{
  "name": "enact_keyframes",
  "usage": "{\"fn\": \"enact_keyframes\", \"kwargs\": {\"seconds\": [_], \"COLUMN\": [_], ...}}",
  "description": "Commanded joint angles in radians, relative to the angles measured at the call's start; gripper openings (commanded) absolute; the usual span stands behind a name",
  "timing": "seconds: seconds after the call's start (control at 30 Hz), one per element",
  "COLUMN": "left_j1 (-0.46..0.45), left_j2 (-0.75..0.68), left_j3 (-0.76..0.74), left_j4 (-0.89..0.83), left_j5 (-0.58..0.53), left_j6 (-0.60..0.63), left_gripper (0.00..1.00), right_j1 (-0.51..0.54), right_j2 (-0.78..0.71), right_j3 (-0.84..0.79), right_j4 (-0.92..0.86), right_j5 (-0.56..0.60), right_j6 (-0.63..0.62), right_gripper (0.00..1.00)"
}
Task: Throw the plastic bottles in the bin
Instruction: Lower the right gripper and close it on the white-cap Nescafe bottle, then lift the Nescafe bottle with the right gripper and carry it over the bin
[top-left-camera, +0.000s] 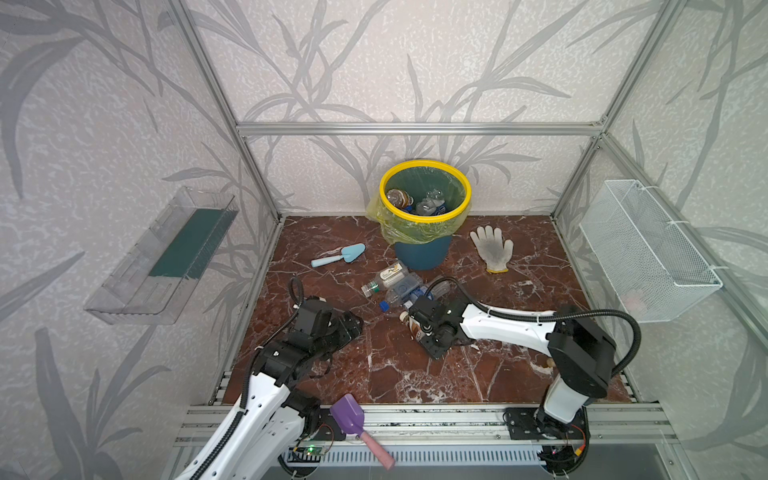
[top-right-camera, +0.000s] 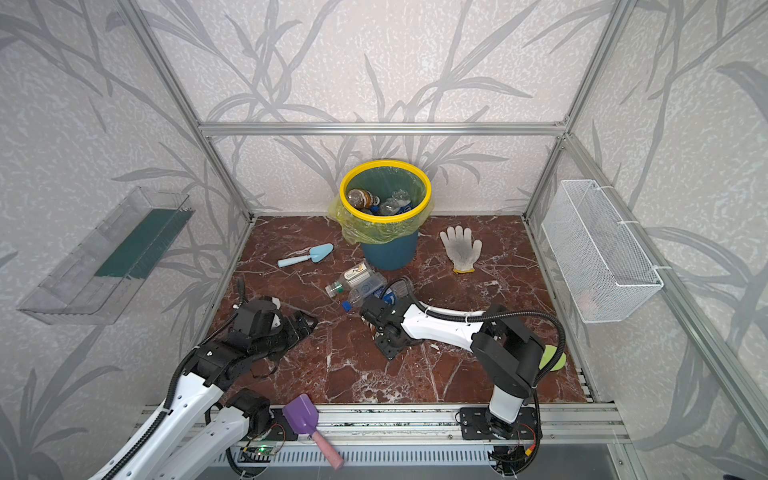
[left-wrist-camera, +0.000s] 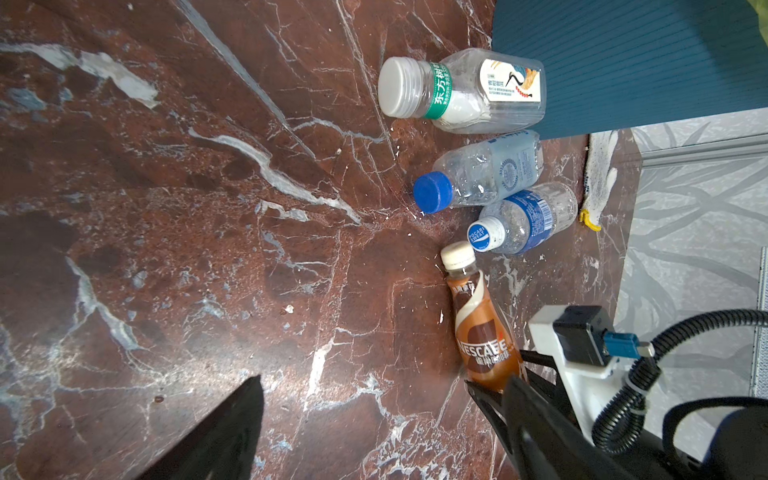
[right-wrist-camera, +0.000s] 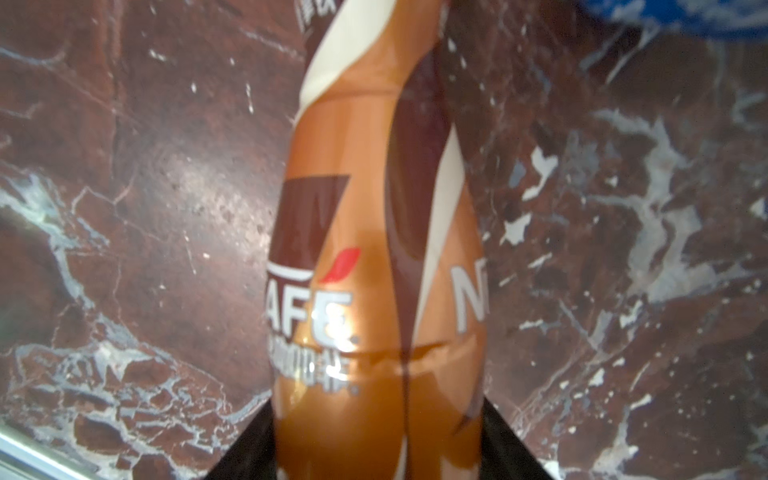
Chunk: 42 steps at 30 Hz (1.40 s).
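Note:
The bin (top-left-camera: 422, 253) (top-right-camera: 389, 252), teal with a yellow rim and liner, stands at the back and holds several bottles (top-left-camera: 399, 198). Three clear plastic bottles (top-left-camera: 390, 277) (left-wrist-camera: 465, 91) lie in a cluster on the marble floor in front of it. A brown-swirled coffee bottle (top-left-camera: 412, 325) (left-wrist-camera: 482, 328) (right-wrist-camera: 374, 249) lies just nearer. My right gripper (top-left-camera: 418, 331) (right-wrist-camera: 378, 436) is shut on its lower body, one finger against each side. My left gripper (top-left-camera: 348, 328) (left-wrist-camera: 384, 380) hovers open over bare floor to the left, nothing between its fingers.
A light-blue trowel (top-left-camera: 338, 254) lies left of the bin and a white glove (top-left-camera: 492, 249) right of it. A purple scoop (top-left-camera: 349, 412) rests on the front rail. A wire basket (top-left-camera: 648, 249) hangs on the right wall, a clear tray (top-left-camera: 166, 253) on the left.

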Motion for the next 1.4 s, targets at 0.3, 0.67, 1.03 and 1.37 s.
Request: {"fn": "enact_keyframes", "kwargs": {"seconds": [0.3, 0.67, 1.03, 1.37], "left_j1": [0.008, 0.008, 0.010, 0.009], "left_j2": [0.024, 0.046, 0.013, 0.004], "left_j3": [0.011, 0.011, 0.013, 0.013], "left_j4": [0.017, 0.038, 0.005, -0.004], "left_j5": [-0.009, -0.004, -0.017, -0.023], "left_j6": [0.012, 0.012, 0.013, 0.012], "left_gripper": [0.90, 0.90, 0.90, 0.90], "right_j1": [0.004, 0.001, -0.090, -0.090], "right_j2": [-0.266, -0.405, -0.218, -0.233], "right_j3": [-0.277, -0.289, -0.173, -0.208], "right_j4": [-0.009, 0.005, -0.019, -0.024], "right_j5": [-0.035, 0.040, 0.022, 0.011], "right_j6": [0.193, 0.178, 0.081, 0.114], "right_gripper": [0.61, 0.86, 0.75, 0.53]}}
